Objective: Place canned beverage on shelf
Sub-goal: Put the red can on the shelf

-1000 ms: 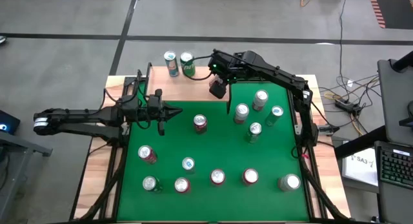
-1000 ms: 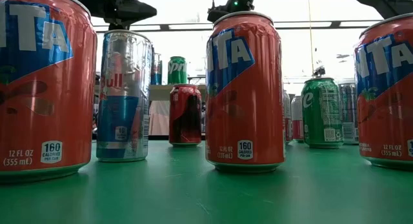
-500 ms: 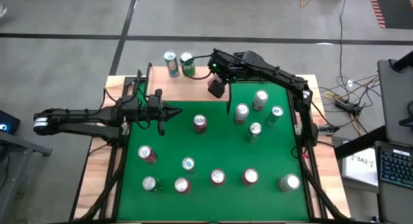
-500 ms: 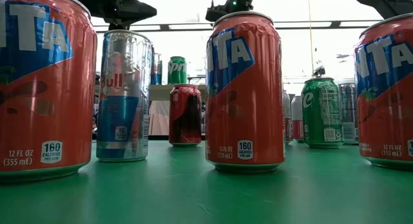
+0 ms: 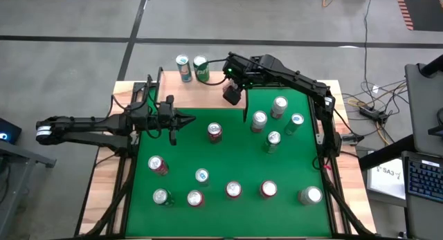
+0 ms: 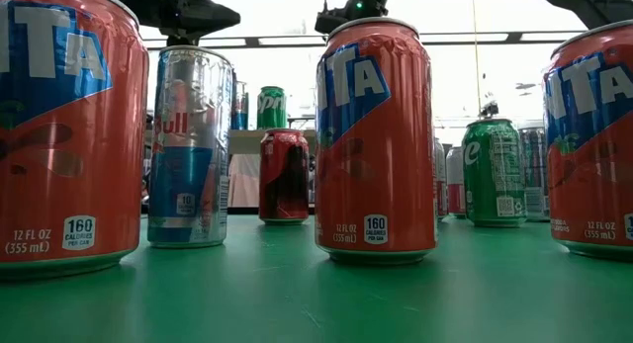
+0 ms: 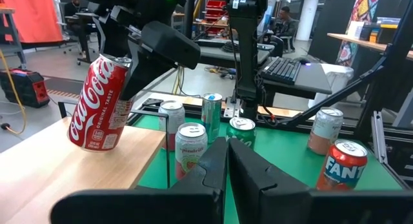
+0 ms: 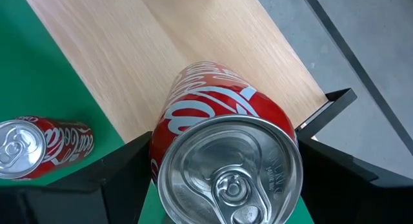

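Note:
A red Coca-Cola can (image 7: 100, 104) hangs tilted over the light-wood shelf (image 5: 201, 95) at the table's far edge, with my right gripper (image 5: 233, 93) shut on it. From above, the right wrist view shows the can's silver lid (image 8: 229, 166) between the two dark fingers. Two other cans (image 5: 183, 67) (image 5: 201, 68) stand upright on the shelf's far part. My left gripper (image 7: 227, 161) is shut on nothing and points level over the green table's left middle (image 5: 188, 120). My right gripper pinches the can's side wall near its top (image 7: 129, 66), one finger (image 8: 122, 169) on each side. The fingers slant down from the table's right. The can tilts with its lid toward the gripper. Whether its bottom rim (image 7: 97, 146) touches the shelf board, I cannot tell.
Several cans stand upright on the green table (image 5: 180, 150): a group at the right (image 5: 277, 122), one in the middle (image 5: 214, 131), a row along the near edge (image 5: 233, 190). Bare shelf wood (image 8: 174, 50) lies under and beyond the held can.

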### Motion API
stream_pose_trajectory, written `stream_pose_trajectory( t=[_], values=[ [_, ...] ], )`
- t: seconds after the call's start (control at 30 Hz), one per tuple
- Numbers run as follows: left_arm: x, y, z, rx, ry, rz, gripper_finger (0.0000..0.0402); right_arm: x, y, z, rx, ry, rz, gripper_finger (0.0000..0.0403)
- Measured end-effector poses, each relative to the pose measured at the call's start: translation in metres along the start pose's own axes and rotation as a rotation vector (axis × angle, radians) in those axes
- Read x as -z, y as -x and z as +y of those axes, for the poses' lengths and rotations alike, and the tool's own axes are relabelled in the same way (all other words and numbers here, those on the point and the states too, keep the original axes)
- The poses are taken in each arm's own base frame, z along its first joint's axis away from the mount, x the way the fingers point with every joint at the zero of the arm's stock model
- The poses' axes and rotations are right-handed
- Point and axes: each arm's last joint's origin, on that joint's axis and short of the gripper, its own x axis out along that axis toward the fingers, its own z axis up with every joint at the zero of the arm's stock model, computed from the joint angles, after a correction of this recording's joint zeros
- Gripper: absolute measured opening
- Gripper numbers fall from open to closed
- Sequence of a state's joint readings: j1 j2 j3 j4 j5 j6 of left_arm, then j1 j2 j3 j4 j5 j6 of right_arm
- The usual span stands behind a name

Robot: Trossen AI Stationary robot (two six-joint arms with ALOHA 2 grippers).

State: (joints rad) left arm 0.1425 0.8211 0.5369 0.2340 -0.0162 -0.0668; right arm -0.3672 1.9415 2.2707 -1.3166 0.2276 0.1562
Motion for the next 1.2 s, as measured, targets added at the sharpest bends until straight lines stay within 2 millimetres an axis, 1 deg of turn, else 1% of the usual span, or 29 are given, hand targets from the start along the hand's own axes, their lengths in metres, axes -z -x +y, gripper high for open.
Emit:
stream_pose_trajectory(
  t=[0.1, 0.23, 0.4, 0.6, 0.7, 0.77, 0.87, 1.0, 1.1, 1.2],
  values=[
    [0.000, 0.000, 0.000, 0.000, -0.009, -0.004, 0.0000, -0.001, 0.000, 0.000, -0.001, -0.003, -0.010, 0.0316],
    [0.000, -0.007, 0.000, 0.001, -0.009, -0.026, 0.0000, -0.002, 0.000, 0.000, -0.003, -0.006, -0.021, 0.0316],
    [0.005, -0.022, 0.000, 0.002, -0.011, -0.037, 0.0000, -0.002, 0.000, 0.000, -0.003, -0.005, -0.019, 0.0316],
    [0.012, -0.040, 0.000, 0.002, -0.060, -0.072, 0.0000, -0.002, 0.000, 0.000, -0.002, -0.004, -0.016, 0.0316],
    [0.014, -0.048, 0.001, -0.008, -0.097, -0.054, 0.0007, -0.002, 0.000, 0.000, -0.003, -0.004, -0.016, 0.0316],
    [0.015, -0.054, 0.002, -0.034, -0.105, -0.043, 0.0021, -0.002, 0.000, 0.000, -0.003, -0.005, -0.018, 0.0316],
    [0.014, -0.062, 0.003, -0.095, -0.128, -0.022, 0.0057, -0.003, 0.000, 0.000, -0.004, -0.007, -0.027, 0.0316],
    [0.016, -0.070, 0.007, -0.222, -0.196, 0.011, 0.0120, -0.004, 0.000, 0.001, -0.006, -0.009, -0.037, 0.0316],
    [0.014, -0.074, 0.011, -0.376, -0.273, 0.031, 0.0171, -0.004, 0.000, 0.001, -0.006, -0.009, -0.038, 0.0316],
    [0.011, -0.081, 0.014, -0.488, -0.338, 0.058, 0.0218, -0.004, 0.001, 0.001, -0.007, -0.010, -0.041, 0.0316]
  ],
)
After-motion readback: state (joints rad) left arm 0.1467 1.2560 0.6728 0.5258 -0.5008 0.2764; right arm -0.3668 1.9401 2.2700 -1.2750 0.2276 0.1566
